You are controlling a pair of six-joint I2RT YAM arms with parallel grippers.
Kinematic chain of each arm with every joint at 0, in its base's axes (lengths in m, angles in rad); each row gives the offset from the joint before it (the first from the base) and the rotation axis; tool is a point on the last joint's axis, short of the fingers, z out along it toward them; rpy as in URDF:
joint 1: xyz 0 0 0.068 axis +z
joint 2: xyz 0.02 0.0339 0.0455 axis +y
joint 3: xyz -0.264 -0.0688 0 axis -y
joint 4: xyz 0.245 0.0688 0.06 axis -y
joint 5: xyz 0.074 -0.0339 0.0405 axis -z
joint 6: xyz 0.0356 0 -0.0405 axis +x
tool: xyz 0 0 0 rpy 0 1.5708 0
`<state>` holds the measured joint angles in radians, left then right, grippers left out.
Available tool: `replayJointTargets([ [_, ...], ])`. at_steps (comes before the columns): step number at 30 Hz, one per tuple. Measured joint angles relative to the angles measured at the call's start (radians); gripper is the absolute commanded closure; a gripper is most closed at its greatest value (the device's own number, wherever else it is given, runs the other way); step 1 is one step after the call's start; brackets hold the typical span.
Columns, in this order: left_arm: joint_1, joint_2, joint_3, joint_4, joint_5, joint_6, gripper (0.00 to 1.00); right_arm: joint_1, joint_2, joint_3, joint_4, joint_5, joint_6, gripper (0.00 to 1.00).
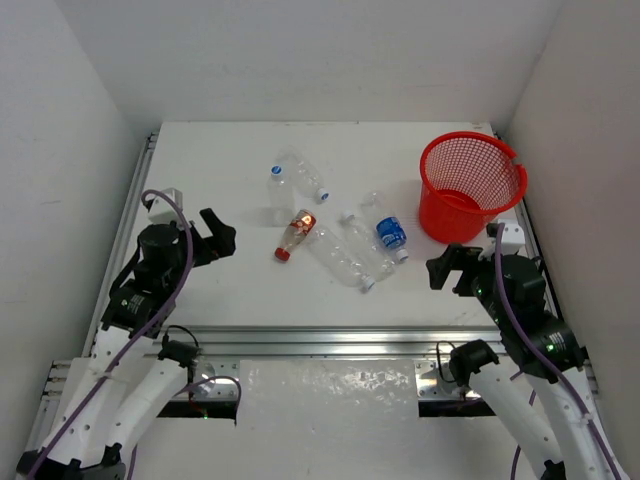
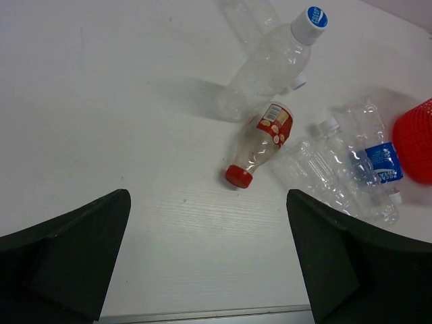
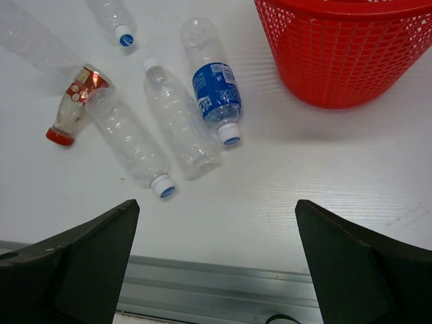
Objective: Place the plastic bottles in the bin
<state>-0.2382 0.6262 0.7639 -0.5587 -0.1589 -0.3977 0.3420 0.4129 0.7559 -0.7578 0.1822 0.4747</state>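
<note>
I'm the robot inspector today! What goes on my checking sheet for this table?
Surface: white table, metal rail along the near edge.
Job's things: plastic bottles clustered mid-table, among them a red-label bottle and a blue-label bottle; red bin at far right, no bottle seen inside.
Clutter: nothing seen.
Claws: left claw and right claw both open, holding nothing.
Cables: purple cable along each arm.
Surroundings: plain white walls.

White table [image 1: 220, 160], silver metal rail [image 1: 320, 340] along its near edge, plain white walls [image 1: 300, 50] on three sides
</note>
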Motion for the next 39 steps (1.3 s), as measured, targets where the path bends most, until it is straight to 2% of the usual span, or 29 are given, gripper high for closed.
replayJointTargets([
  [8, 0.0, 0.047, 0.0, 0.006, 0.013, -0.004, 0.0, 0.0, -0.037, -0.028, 0.02, -0.031, 0.0, 0.01],
  [14, -0.016, 0.208, 0.011, 0.043, 0.059, -0.07, 0.0, 0.0, 0.013, -0.034, 0.044, -0.115, -0.002, 0.01],
  [17, -0.064, 0.317, 0.039, 0.076, 0.045, -0.106, 0.0, 0.0, 0.064, -0.034, 0.056, -0.168, -0.005, 0.01],
  [22, -0.133, 0.505, 0.198, 0.18, 0.05, -0.115, 0.0, 0.001, 0.119, -0.034, 0.071, -0.226, -0.024, 0.01],
  [27, -0.135, 0.72, 0.333, 0.312, 0.048, -0.088, 0.0, 0.001, 0.126, -0.034, 0.07, -0.243, -0.035, 0.01],
  [32, -0.135, 0.924, 0.462, 0.331, 0.009, -0.028, 0.01, 0.001, 0.122, -0.025, 0.068, -0.254, -0.045, 0.01],
  [34, -0.135, 0.978, 0.496, 0.329, -0.016, -0.008, 0.05, 0.002, 0.124, -0.014, 0.066, -0.263, -0.049, 0.01],
  [35, -0.135, 1.003, 0.513, 0.326, -0.031, 0.002, 0.13, 0.003, 0.123, -0.008, 0.067, -0.267, -0.05, 0.01],
  [37, -0.134, 1.056, 0.561, 0.318, -0.051, 0.02, 0.19, 0.006, 0.123, 0.0, 0.068, -0.272, -0.053, 0.01],
  [39, -0.134, 1.108, 0.609, 0.311, -0.072, 0.029, 0.29, 0.008, 0.123, 0.001, 0.068, -0.276, -0.055, 0.01],
])
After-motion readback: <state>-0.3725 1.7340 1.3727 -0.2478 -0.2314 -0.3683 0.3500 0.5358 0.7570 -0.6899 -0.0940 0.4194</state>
